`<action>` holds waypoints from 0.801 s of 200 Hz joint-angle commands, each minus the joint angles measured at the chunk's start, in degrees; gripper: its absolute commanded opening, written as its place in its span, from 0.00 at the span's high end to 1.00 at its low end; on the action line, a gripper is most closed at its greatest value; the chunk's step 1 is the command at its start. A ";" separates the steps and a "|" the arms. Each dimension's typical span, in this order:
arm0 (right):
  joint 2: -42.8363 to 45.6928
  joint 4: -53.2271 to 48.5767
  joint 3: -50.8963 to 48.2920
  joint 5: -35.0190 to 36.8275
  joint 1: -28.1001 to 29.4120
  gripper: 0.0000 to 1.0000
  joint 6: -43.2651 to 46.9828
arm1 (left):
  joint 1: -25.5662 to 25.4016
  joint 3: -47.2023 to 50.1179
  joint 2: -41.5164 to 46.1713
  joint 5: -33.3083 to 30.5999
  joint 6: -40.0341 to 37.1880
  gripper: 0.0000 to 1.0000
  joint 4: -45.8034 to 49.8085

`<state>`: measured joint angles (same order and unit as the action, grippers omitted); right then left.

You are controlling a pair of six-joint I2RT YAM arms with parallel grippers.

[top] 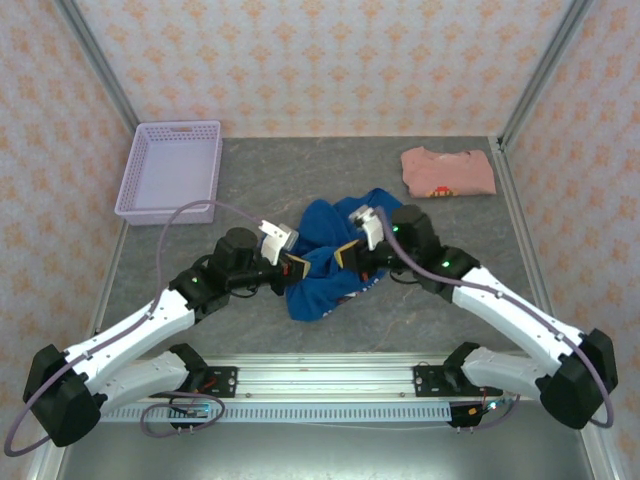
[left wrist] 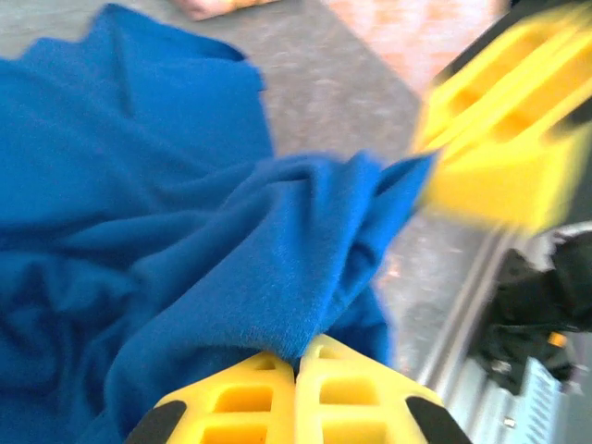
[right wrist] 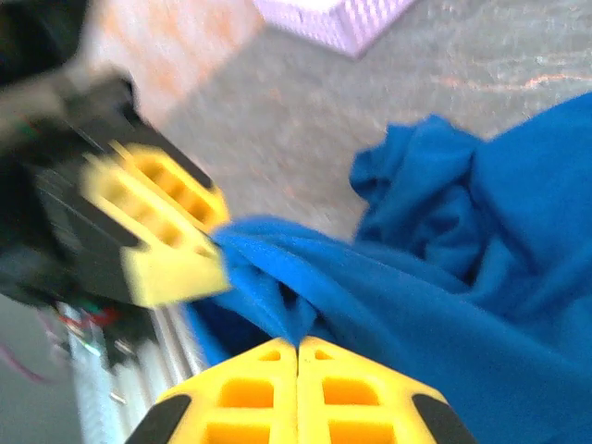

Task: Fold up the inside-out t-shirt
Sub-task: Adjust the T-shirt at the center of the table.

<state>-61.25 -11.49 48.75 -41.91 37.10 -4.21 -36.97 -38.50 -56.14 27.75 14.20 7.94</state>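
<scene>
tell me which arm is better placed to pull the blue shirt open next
Probably left: left gripper pinches the t-shirt at its outer edge beside bare table; right gripper, also shut on it, sits mid-bundle.

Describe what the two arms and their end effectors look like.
The left arm and right arm have white shells, black joints and a loose purple-grey cable each. The left end effector and right end effector have yellow fingers with rectangular cut-outs.

Both arms angled inward, wrists near; left fingers point(left wrist: 242, 400) and right fingers point(right wrist: 248, 394) pressed together.
</scene>
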 commanded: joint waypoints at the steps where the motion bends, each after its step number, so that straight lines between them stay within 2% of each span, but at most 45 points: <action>1: -0.03 15.96 -0.52 -12.42 -1.59 1.00 -18.66 | 0.50 -2.14 0.46 -9.94 -1.41 0.84 5.68; 17: -3.16 24.59 -1.54 -12.99 -1.52 1.00 -27.65 | 0.50 -2.65 0.98 -9.56 -1.14 0.82 6.37; 22: -3.84 25.39 -1.39 -12.47 -1.59 1.00 -29.29 | 0.50 -2.57 1.31 -9.60 -0.98 0.78 6.37; 37: -5.57 24.09 -0.06 -9.53 -1.68 1.00 -31.59 | 0.50 -2.93 2.52 -10.68 -0.58 0.59 8.00; 90: -9.14 21.49 3.09 -9.33 -1.94 1.00 -35.33 | -1.61 -3.61 7.91 -8.19 -1.55 0.39 7.61; 104: -9.48 21.44 3.29 -9.65 -2.07 1.00 -36.43 | -3.06 -5.15 5.86 -8.11 -2.81 0.40 7.15; 119: -9.88 22.28 3.30 -10.45 -2.34 1.00 -38.10 | -3.79 -7.50 1.48 -9.03 -4.09 0.45 7.53; 134: -10.18 23.83 3.04 -11.04 -2.91 1.00 -40.52 | -3.88 -9.82 -2.92 -7.76 -5.02 0.54 7.37; 153: -10.21 24.32 3.19 -11.68 -3.25 1.00 -41.63 | -3.89 -11.92 -7.07 -9.41 -5.14 0.62 5.87; 160: -10.12 24.21 3.28 -11.71 -3.26 1.00 -41.58 | -3.84 -12.53 -8.46 -9.63 -4.96 0.69 4.89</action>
<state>-71.20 9.17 50.11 -51.64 34.28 -42.98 -40.58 -48.23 -61.08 19.29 10.72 15.18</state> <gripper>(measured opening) 0.046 0.381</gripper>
